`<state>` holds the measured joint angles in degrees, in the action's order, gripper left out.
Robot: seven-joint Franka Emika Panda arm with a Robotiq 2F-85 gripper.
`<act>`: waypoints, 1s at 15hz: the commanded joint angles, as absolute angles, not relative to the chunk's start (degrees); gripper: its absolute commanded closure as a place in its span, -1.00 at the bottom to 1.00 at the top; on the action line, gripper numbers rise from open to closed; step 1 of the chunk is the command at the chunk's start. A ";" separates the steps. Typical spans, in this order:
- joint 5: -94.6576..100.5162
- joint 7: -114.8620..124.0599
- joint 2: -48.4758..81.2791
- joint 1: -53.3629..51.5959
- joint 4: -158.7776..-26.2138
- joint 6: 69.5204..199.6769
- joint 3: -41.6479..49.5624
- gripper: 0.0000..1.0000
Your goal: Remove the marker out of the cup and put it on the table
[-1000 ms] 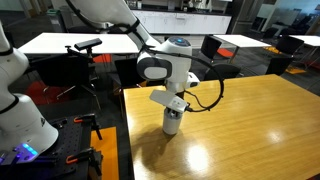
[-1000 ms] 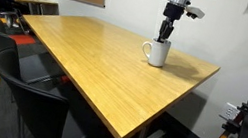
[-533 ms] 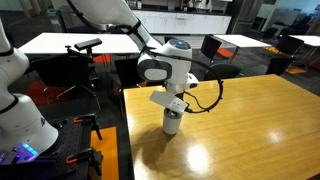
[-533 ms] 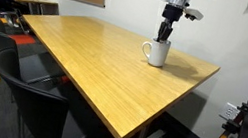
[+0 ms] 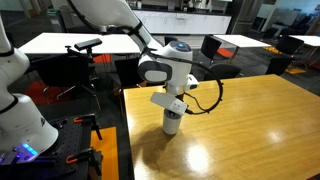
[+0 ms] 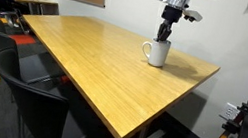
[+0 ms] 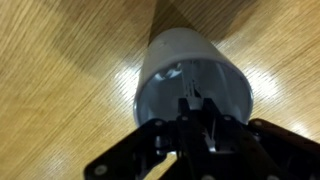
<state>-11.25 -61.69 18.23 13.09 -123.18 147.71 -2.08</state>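
Note:
The white-grey cup [image 5: 172, 124] stands on the honey-coloured wooden table [image 5: 250, 130] near its edge; it also shows in the other exterior view [image 6: 156, 53]. My gripper [image 5: 174, 108] hangs straight over the cup with its fingers reaching into the mouth [image 6: 162, 33]. In the wrist view the cup [image 7: 185, 50] fills the middle, and the gripper's jaws [image 7: 197, 105] sit close together inside its grey interior. A thin pale piece of the marker [image 7: 194, 100] shows pinched between the fingertips. The rest of the marker is hidden by the fingers.
Black office chairs [image 6: 29, 89] stand at the table's near side. White-topped tables [image 5: 70, 42] and more chairs stand behind. A white robot base [image 5: 15, 100] is beside the table. The wooden top [image 6: 84, 62] stretches away from the cup.
Almost nothing differs. The gripper stays in the cup's mouth and has sunk very slightly.

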 commanded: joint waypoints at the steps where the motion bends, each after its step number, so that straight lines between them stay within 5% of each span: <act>1: -13.10 -63.94 18.28 14.16 -122.48 147.19 -3.10 0.95; 15: -16.12 -63.44 8.54 13.32 -128.46 148.40 -2.24 0.91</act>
<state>-13.49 -61.69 13.14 13.25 -125.15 147.71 -2.18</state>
